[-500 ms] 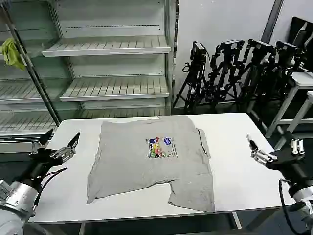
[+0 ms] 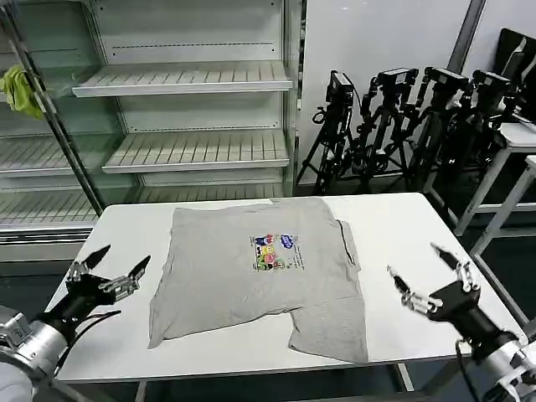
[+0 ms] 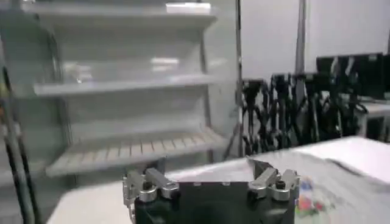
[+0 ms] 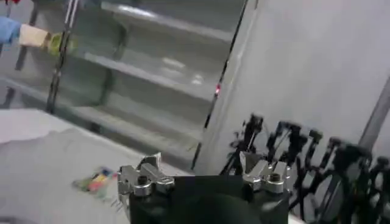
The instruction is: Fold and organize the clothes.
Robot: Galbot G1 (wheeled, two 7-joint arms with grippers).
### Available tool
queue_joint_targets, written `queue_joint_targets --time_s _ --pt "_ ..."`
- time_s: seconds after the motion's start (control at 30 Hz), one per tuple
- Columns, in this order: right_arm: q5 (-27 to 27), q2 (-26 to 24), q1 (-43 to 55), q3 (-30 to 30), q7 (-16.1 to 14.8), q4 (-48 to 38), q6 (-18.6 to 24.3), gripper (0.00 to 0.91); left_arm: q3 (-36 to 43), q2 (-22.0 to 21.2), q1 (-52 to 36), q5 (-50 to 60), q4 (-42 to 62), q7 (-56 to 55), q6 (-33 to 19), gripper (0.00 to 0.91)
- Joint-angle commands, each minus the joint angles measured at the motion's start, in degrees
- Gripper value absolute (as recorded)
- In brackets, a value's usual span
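A grey T-shirt lies spread on the white table, filling the middle of the head view. Its chest print faces up, and its right side is partly folded inward, leaving an uneven lower edge with a flap hanging toward the table's near edge at lower centre.

The left gripper hovers at the lower left of the frame, just off the shirt's left edge, its fingers spread wide apart and holding nothing. In the left wrist view the same gripper shows its two fingers apart, with the shirt's print beyond it at the lower right of that picture.

The right gripper hovers at the lower right of the head view, over bare table, clear of the shirt's right edge. Its fingers are also spread apart and empty. The right wrist view shows that gripper open, with the print at lower left.

Behind the table stand shelves at upper left, with a yellow-green rag at the far left edge, and tripods at upper right.
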Motion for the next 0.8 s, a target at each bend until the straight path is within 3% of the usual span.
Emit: queue_joint_targets --time_s 0.03,0.2,0.47,0.8 --pt "1.8 1.4 -4.9 -3.0 2.1 0.4 0.3 0.907 1.1 0.5 3.1 -3.8 0.9 0.0 1.4 0.907" --pt "1.5 2.6 -4.1 -9.3 4.1 -0.7 -0.5 0.907 1.8 -0.2 4.7 -3.6 2.0 -0.2 1.9 0.907" --pt "-2.7 5.5 2.9 -20.6 4.7 -3.7 -1.2 0.907 3.4 -1.3 5.5 -1.3 3.7 0.4 2.2 0.907" --pt "-5.5 6.8 5.3 -27.1 4.7 -3.9 -1.5 0.907 3.3 -2.5 8.7 1.6 2.4 0.9 2.4 0.907"
